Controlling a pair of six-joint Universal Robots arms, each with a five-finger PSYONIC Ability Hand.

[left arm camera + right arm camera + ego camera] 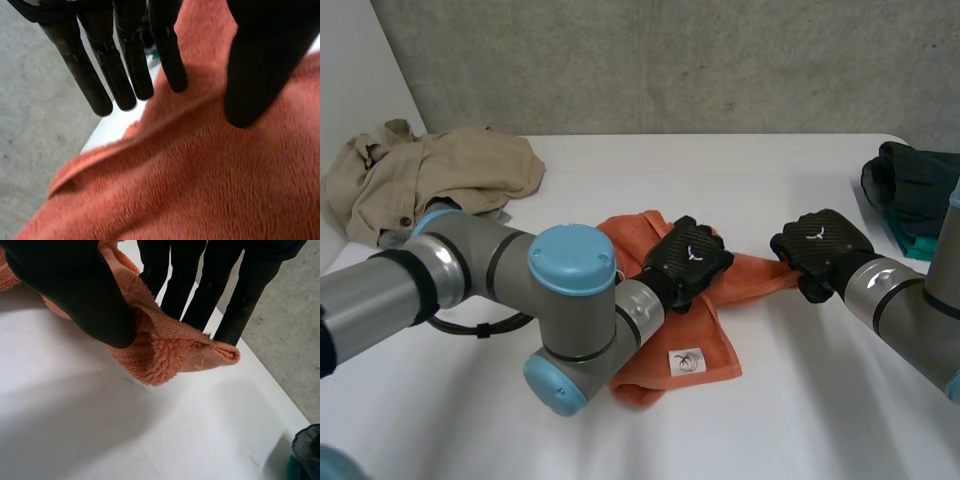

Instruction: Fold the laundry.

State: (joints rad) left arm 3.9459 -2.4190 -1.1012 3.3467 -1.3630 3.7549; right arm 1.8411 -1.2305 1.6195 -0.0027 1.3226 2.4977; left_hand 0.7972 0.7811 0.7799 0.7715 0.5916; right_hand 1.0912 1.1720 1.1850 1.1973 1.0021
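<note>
left hand [260, 60], fingers [95, 75] straight, over orange towel [200, 175]

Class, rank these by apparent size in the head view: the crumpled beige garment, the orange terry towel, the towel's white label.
Crumpled beige garment and orange terry towel: alike, towel partly under the left hand.
Smallest: white label.

White table [770, 420] carries three things: an orange towel [705, 335] rumpled at centre, a crumpled beige garment [430, 180] at ten o'clock, dark clothes [915, 185] heaped at two o'clock.
</note>
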